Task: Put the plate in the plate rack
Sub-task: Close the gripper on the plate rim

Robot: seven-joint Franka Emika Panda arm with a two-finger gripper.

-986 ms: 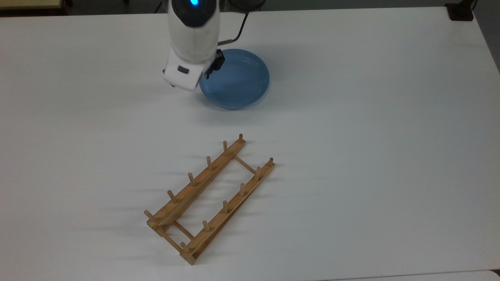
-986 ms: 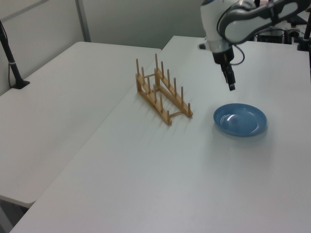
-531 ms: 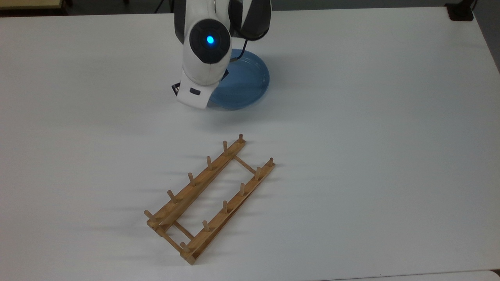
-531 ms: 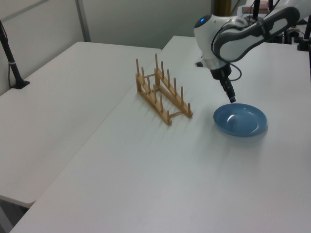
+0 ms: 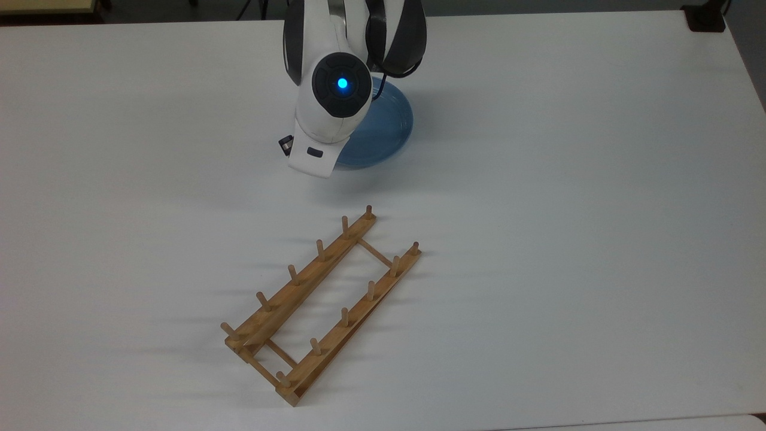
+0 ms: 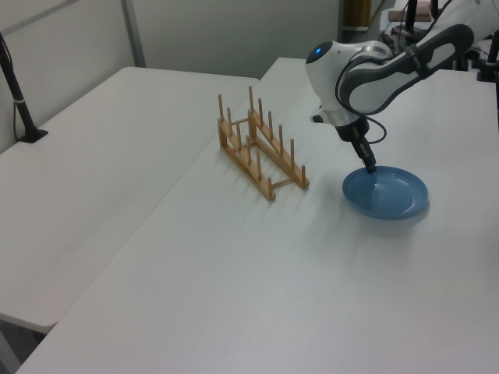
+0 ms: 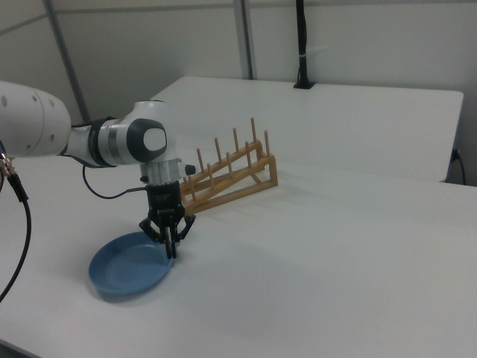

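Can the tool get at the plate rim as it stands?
Probably yes. The tool hangs right at the plate rim on the side facing the plate rack, and nothing lies between them on the table.

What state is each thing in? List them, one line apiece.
plate: flat on the table, not lifted.
plate rack: upright on the table, all slots empty.
tool: lowered to the plate's rim on the side nearest the rack.
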